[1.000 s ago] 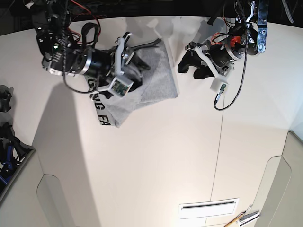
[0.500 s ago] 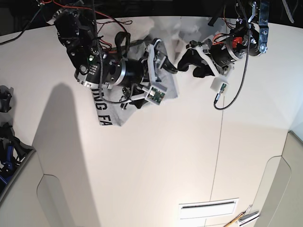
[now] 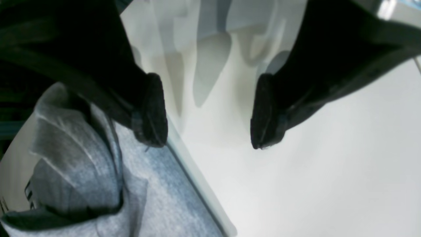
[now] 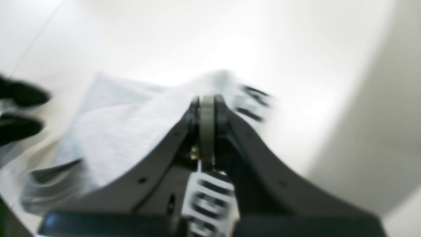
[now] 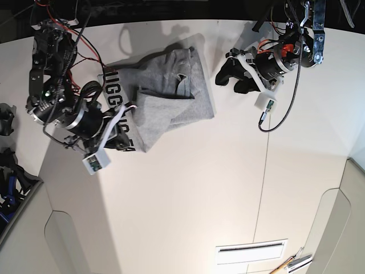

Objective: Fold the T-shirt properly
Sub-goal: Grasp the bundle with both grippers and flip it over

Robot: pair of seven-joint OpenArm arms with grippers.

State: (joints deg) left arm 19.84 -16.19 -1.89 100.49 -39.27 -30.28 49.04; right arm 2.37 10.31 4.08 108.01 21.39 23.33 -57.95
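T-shirt [image 5: 162,94]: grey, lettered; lies bunched and partly folded at the far left of the table [image 5: 228,188], its printed edge toward the right arm.

Right gripper [image 5: 122,127]: shut in the air, moving well above the lettered edge; in the wrist view the tips meet with cloth lying below them. No fabric is pinched.

Left gripper [image 3: 207,112]: spread wide, empty, just beside the shirt's opposite edge, over bare tabletop.

Step in hand, as judged: taking up the printed edge for a fold.

Handling notes: confirm one clean layer is caught before lifting; draw low and even across the body; let the free gripper pin the near edge so the heap does not slide; smooth the loose flap first.
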